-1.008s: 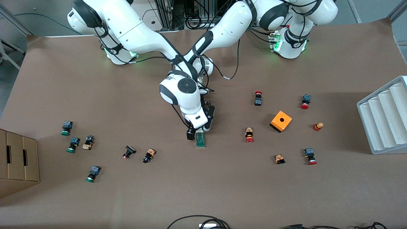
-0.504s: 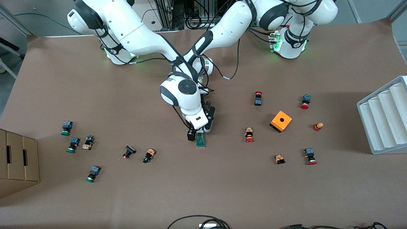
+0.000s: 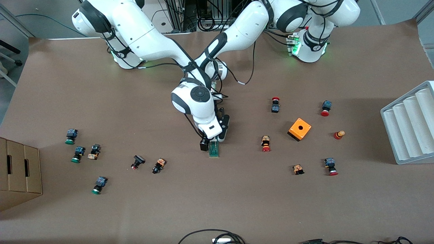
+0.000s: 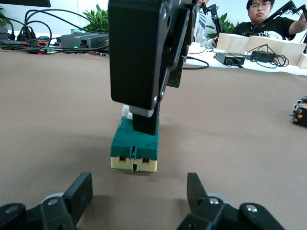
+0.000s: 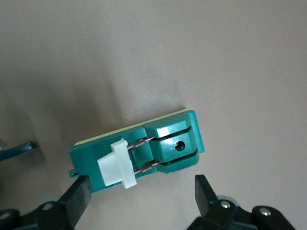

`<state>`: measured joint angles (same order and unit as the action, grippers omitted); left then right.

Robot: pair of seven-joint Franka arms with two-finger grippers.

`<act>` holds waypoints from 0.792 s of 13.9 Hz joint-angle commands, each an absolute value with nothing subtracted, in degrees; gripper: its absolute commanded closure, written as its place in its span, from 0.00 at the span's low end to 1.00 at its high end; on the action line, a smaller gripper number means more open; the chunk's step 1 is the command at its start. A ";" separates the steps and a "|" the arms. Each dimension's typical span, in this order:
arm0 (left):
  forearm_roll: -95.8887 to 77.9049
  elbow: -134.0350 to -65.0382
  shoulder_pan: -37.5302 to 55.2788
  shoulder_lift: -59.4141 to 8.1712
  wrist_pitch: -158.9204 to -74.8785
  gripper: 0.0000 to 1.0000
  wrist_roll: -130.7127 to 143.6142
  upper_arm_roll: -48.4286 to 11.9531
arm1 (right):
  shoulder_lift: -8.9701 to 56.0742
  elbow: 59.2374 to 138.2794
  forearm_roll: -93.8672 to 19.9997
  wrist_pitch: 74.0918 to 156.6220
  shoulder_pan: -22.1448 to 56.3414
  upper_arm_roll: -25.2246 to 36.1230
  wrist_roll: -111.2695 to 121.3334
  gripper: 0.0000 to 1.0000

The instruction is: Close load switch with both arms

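Broadly, a table [image 3: 237, 203] covered in brown paper fills the front view, and both white Franka arms reach in over its middle. The right arm [image 3: 149, 37] crosses in front of the left arm [image 3: 244, 30], so the two wrists stack over one spot.

A cardboard box [image 3: 20, 173] sits at the right arm's end of the table, and a white ribbed tray [image 3: 410, 125] sits at the left arm's end.

The right gripper [image 3: 210, 140] is low over the load switch [image 3: 214, 149]. Its own wrist view shows the right gripper [image 5: 141, 181] released, with its fingers [image 5: 79, 194] spread wide to either side of the switch's lever end and nothing clamped. The left gripper [image 3: 222, 132] is down near the paper just beside the switch, on the side farther from the front camera. Its wrist view shows the left gripper [image 4: 139, 179] also released, with its black fingers [image 4: 81, 189] apart and the switch centred between them, just ahead of their tips.

An orange box [image 3: 299, 128] with a round hole lies toward the left arm's end, well apart from the switch.

The load switch [image 4: 135, 148] lies flat on the paper near the table's centre, a narrow dark-green block with a cream underside. From the left wrist, one finger tip of the right gripper seems to rest on the switch's top, beside the lever. The load switch [image 5: 144, 148] carries its white lever tab [image 5: 117, 163] at one end.

Green-capped push buttons [image 3: 71, 136] are scattered toward the right arm's end. Red-capped push buttons [image 3: 325, 108] are scattered around the orange box.
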<state>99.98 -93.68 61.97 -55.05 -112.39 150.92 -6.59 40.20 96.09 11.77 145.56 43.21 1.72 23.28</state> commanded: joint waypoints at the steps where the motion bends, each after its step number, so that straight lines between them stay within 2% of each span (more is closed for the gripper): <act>1: 100.63 -92.99 62.75 -55.55 -111.80 0.12 151.17 -6.15 | 41.40 93.87 10.37 146.42 43.77 2.37 23.29 0.03; 11: 100.63 -92.99 62.84 -55.64 -111.80 0.12 151.35 -6.15 | 42.19 93.34 10.37 146.43 43.77 2.46 23.29 0.03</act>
<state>100.00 -93.68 62.10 -55.12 -112.39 150.92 -6.59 40.79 95.19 11.77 145.60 43.21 1.84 23.28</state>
